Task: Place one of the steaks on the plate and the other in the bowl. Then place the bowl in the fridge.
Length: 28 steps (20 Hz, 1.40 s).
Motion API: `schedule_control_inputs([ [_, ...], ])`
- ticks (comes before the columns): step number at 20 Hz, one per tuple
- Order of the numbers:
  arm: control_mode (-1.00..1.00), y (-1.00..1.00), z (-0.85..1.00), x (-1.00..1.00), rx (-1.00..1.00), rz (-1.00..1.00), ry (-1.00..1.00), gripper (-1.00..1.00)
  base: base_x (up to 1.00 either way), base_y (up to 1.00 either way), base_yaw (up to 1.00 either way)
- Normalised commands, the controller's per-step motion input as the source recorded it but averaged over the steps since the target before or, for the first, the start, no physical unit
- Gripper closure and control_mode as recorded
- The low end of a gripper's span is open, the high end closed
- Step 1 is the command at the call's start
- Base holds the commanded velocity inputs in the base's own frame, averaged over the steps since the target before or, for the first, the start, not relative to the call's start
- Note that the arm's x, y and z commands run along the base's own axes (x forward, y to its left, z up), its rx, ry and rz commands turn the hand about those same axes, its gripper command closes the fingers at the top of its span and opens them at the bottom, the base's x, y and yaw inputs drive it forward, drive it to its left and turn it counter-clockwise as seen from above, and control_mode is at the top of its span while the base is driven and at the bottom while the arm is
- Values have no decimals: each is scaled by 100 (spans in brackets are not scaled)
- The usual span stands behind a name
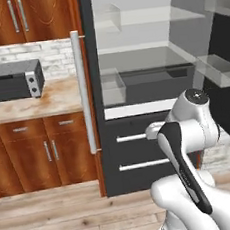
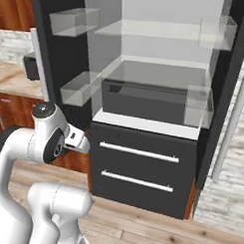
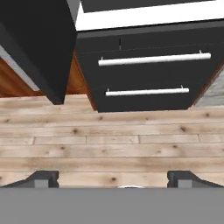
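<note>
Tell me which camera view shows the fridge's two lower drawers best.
The hand view: both lower drawers face the camera unobstructed, each silver handle visible end to end. The right base view shows both drawers at an angle, beside the arm. In the left base view the arm hides the right part of the drawers.

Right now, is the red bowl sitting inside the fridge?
No, the fridge stands open, and its clear glass shelves and pale interior hold no bowl.
</note>
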Motion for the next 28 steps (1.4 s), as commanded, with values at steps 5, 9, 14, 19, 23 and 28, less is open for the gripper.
schedule_control_inputs([
  [5, 100, 0, 0, 0, 0, 0, 0, -100, 0, 76, 84],
  [9, 100, 0, 0, 0, 0, 0, 0, -100, 0, 35, 84],
  [14, 100, 0, 0, 0, 0, 0, 0, -100, 6, 44, 77],
  [19, 100, 0, 0, 0, 0, 0, 0, -100, 35, 98, 63],
  [23, 100, 0, 0, 0, 0, 0, 0, -100, 25, 75, 75],
  [28, 100, 0, 0, 0, 0, 0, 0, -100, 81, 37, 47],
])
